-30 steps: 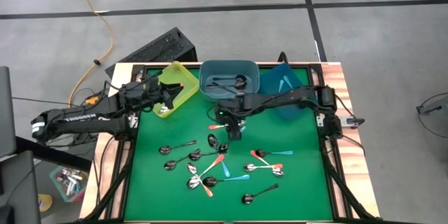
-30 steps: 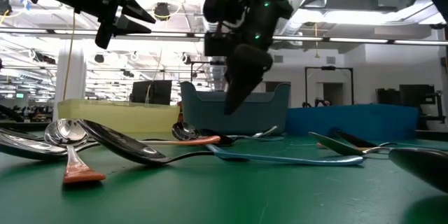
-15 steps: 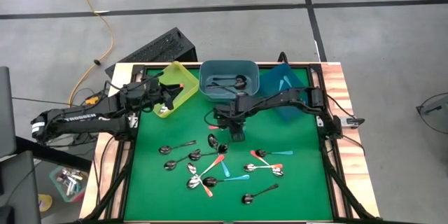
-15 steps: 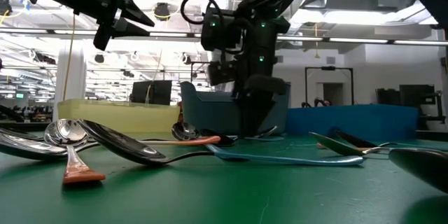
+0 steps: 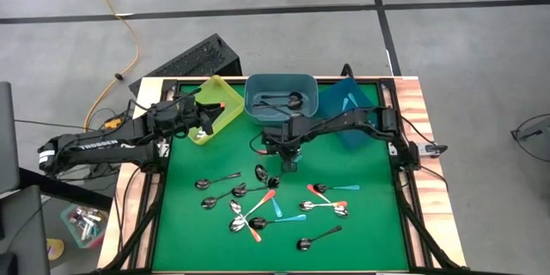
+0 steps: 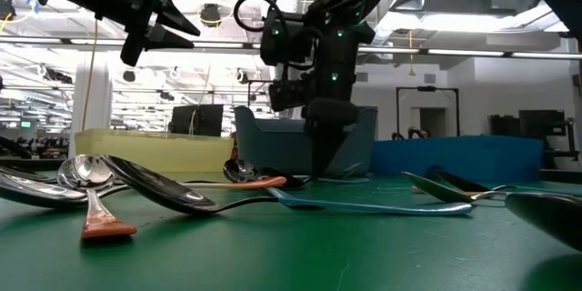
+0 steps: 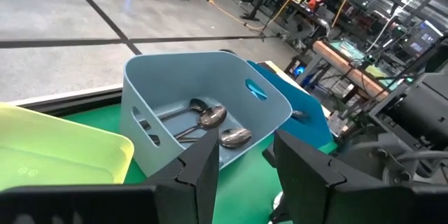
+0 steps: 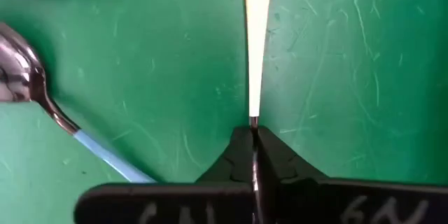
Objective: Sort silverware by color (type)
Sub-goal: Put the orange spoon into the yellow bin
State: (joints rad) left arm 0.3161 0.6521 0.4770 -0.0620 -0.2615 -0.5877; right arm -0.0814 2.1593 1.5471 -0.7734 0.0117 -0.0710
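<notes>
While the left tool [image 5: 209, 120] waits half apart over the yellow bin [image 5: 216, 106], the right tool [image 5: 289, 165] stands on the green surface [image 5: 369, 223], pinched together on the neck of a spoon whose handle [image 8: 256, 42] runs straight ahead of it. Behind it, the grey-blue bin [image 5: 279, 96] holds dark-metal spoons [image 7: 213, 122]; the blue bin [image 5: 348, 107] holds at least one.

We counted three bins [image 5: 277, 94] and two robot arms [image 5: 112, 142]; the spoons [image 5: 249, 210] overlapped too much to count.
</notes>
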